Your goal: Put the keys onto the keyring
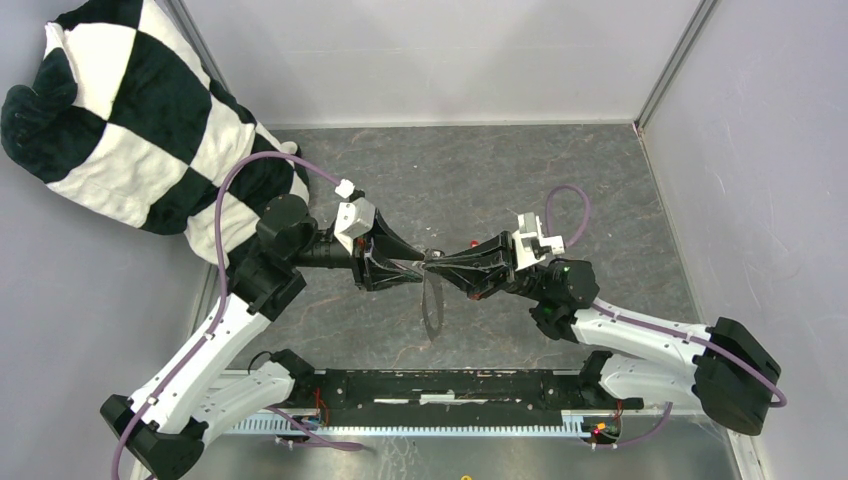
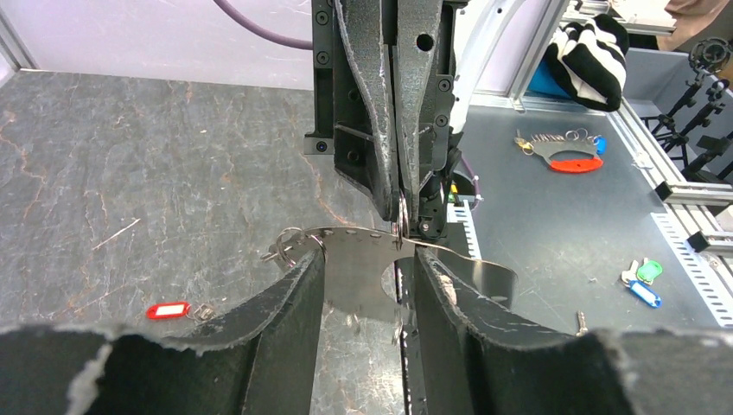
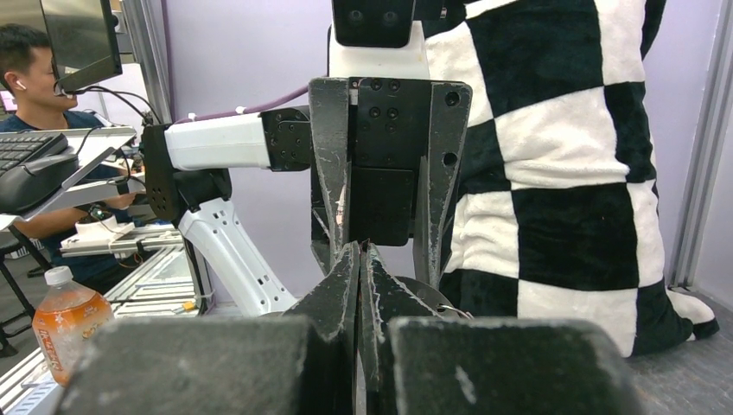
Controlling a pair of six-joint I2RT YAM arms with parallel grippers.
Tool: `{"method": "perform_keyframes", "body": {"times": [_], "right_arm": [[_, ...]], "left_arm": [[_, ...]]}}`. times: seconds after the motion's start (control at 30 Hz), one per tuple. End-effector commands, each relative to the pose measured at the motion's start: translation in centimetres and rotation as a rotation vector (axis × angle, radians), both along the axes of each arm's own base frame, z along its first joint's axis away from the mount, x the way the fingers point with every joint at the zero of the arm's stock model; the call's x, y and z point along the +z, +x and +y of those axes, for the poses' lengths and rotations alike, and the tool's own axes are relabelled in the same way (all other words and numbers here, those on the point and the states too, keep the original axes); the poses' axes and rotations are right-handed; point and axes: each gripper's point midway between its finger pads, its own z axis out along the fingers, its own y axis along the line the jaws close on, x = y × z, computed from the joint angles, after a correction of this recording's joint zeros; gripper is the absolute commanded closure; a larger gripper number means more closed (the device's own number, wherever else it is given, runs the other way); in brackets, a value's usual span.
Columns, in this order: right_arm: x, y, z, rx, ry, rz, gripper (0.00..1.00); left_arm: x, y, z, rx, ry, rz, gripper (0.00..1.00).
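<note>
Right gripper is pinched shut on the top edge of the keyring, mid-air. Left gripper fingers are apart, with the ring spanning their tips. Ring looks thin, light, springy, slick; I'd grip flat faces near an edge. Red-tag key lies on the table, down-left of my left fingers. Black-tag key not visible. Walls close.

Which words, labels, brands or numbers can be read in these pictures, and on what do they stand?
None can be read.
The red key tag has a white label, too small to read.
The label on the bottle is blurred.
</note>
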Motion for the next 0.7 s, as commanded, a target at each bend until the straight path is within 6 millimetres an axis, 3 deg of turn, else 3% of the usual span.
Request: {"method": "perform_keyframes", "body": {"times": [0.0,0.27,0.67], "right_arm": [[2.6,-0.2,-0.4,-0.018,0.085,-0.05,0.99],[2.1,0.0,0.4,-0.043,0.059,-0.06,0.99],[0.9,0.2,1.4,-0.078,-0.005,-0.082,0.99]], "left_arm": [[0.6,-1.1,-0.1,-0.051,-0.021,0.007,0.51],[0.7,-0.8,-0.1,-0.045,-0.017,-0.002,0.53],[0.4,-0.3,0.1,-0.009,0.008,-0.019,0.7]]}}
